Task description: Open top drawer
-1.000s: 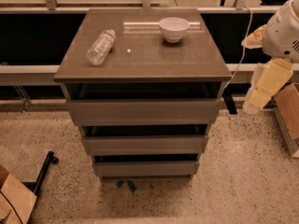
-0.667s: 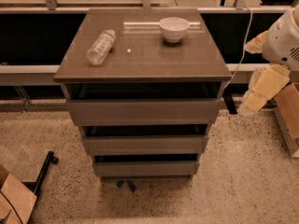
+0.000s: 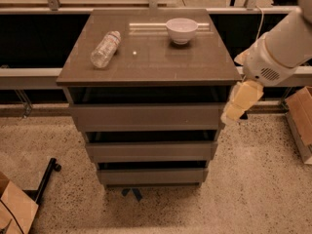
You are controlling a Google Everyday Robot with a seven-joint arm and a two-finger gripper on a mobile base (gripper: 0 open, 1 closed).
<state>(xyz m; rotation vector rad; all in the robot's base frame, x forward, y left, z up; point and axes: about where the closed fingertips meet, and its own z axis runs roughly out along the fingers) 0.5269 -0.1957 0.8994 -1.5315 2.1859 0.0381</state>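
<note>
Gripper (image 3: 233, 112), fully open, hangs just right of the top drawer (image 3: 146, 117); bottle (image 3: 105, 48) and bowl (image 3: 181, 30) sit on the cabinet top (image 3: 156, 65)

no legible text anywhere, hand (image 3: 234, 110) beside right end of top drawer (image 3: 146, 117)

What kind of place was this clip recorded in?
Probably a lab or workshop test area, not a home: speckled hard floor, cardboard boxes at the edges, and a freestanding drawer unit in front of a metal rail. The robot's hand hangs beside the right end of the top drawer.
</note>
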